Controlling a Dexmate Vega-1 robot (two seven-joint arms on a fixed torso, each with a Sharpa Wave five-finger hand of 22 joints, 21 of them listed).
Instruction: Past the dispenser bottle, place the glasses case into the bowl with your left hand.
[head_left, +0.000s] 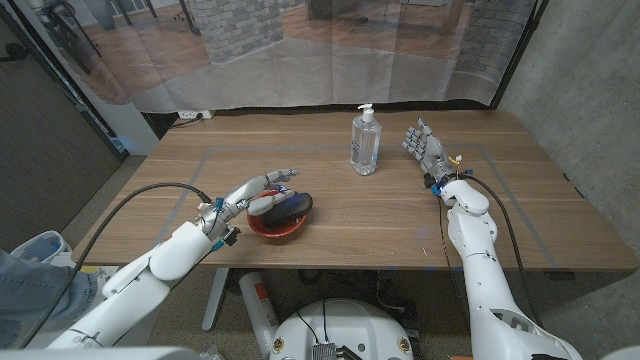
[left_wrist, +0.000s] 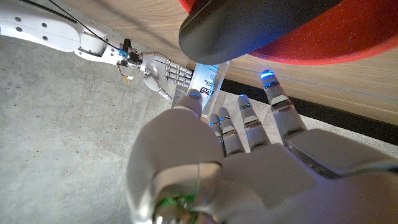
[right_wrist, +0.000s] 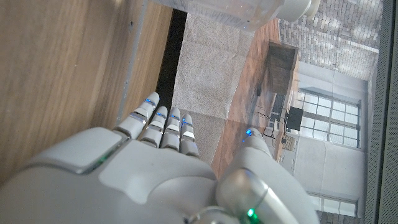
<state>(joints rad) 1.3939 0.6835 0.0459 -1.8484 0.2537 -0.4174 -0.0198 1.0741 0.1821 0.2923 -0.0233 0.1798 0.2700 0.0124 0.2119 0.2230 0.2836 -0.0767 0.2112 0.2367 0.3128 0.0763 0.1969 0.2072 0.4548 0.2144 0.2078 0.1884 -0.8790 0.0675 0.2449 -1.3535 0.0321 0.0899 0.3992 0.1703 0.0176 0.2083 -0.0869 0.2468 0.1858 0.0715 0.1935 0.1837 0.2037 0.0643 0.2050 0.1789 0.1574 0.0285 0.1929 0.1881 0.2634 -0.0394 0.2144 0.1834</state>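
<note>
The left hand (head_left: 252, 192) was stretched out above the red bowl (head_left: 278, 228), toward the side of the dispenser bottle (head_left: 365, 142). Its fingers (left_wrist: 249, 121) were straight and a little apart, and they held nothing. The left arm came from the near corner of the wooden table (head_left: 330, 215) and reached toward the bowl at a low angle. The glasses case (head_left: 288, 207), dark and oval, lay inside the bowl, with its end over the rim on the bottle's side. The bowl was nearer to the robot than the bottle, and well apart from it. The right hand (head_left: 426, 147) stood upright beside the bottle, on the side away from the bowl. Its fingers (right_wrist: 163, 123) were straight, close together, and empty.
</note>
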